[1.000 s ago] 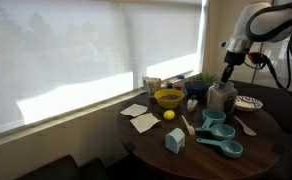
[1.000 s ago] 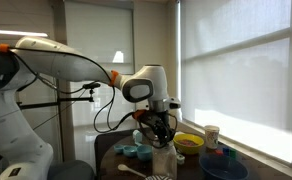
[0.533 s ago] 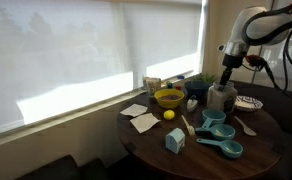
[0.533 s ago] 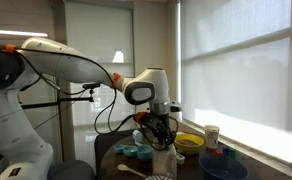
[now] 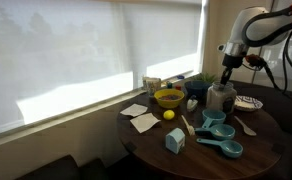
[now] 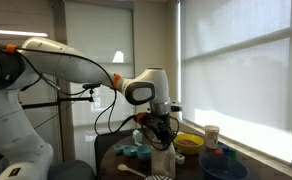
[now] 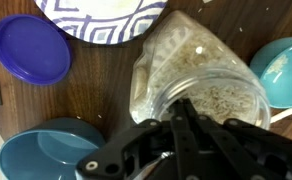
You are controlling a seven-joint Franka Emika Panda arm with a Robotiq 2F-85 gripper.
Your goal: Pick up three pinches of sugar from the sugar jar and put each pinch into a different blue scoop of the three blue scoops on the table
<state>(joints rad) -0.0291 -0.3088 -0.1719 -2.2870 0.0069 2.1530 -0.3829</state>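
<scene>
The sugar jar [image 5: 222, 97] stands at the table's middle, translucent, with pale sugar [image 7: 176, 55] filling it to below the mouth. My gripper [image 7: 185, 104] reaches straight down into the jar's mouth, fingers pressed together, tips at the sugar's surface. Whether grains are caught between them does not show. In both exterior views the gripper [image 5: 227, 80] [image 6: 162, 138] sits on top of the jar [image 6: 162, 160]. Three blue scoops [image 5: 216, 117] [image 5: 221, 131] [image 5: 229, 148] lie in a row in front of the jar. In the wrist view a scoop and a blue bowl flank the jar.
A yellow bowl [image 5: 169, 98], a lemon [image 5: 169, 114] and white napkins [image 5: 141, 120] lie beside the jar. A pale-blue carton [image 5: 174, 141] stands near the table's edge. A patterned plate [image 7: 101, 18] and a purple lid [image 7: 31, 50] lie just beyond the jar.
The fingers have closed together inside the jar's mouth. The arm has hardly moved.
</scene>
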